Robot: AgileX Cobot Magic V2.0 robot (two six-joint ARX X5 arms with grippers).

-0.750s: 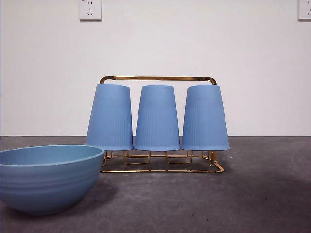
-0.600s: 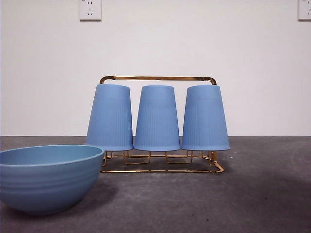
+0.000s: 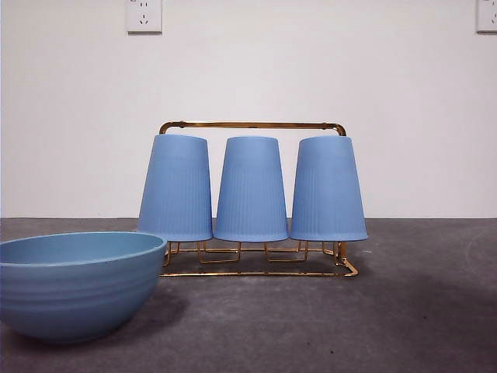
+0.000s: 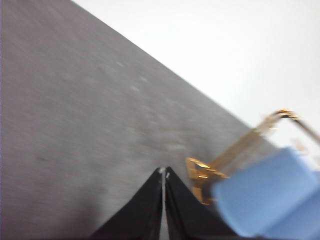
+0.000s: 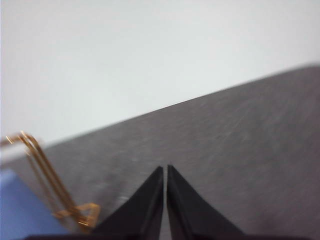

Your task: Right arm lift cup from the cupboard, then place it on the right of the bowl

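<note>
Three cups are seen inverted side by side on the rack (image 3: 252, 125), which stands on the desk (image 3: 404, 311) toward the back, before a white wall (image 3: 311, 70). The left cup (image 3: 175, 187), the middle cup (image 3: 250, 189) and the right cup (image 3: 328, 188) are set close together, the middle and right ones almost touching at their rims; whether they touch cannot be told. The rack's top bar is seen above and behind the cups, and its base wires below them. The bowl (image 3: 74, 284) rests upright on the desk, nearer the camera and left of the rack, its rim overlapping the rack's lower left corner in the front view.

No arm is seen in the front view. The right hand (image 5: 165, 170) is shown with its jaws closed together, nothing held, above bare desk with one end of the rack beside it. The left hand (image 4: 164, 171) is likewise closed and empty, near the rack's other end and a cup.
</note>
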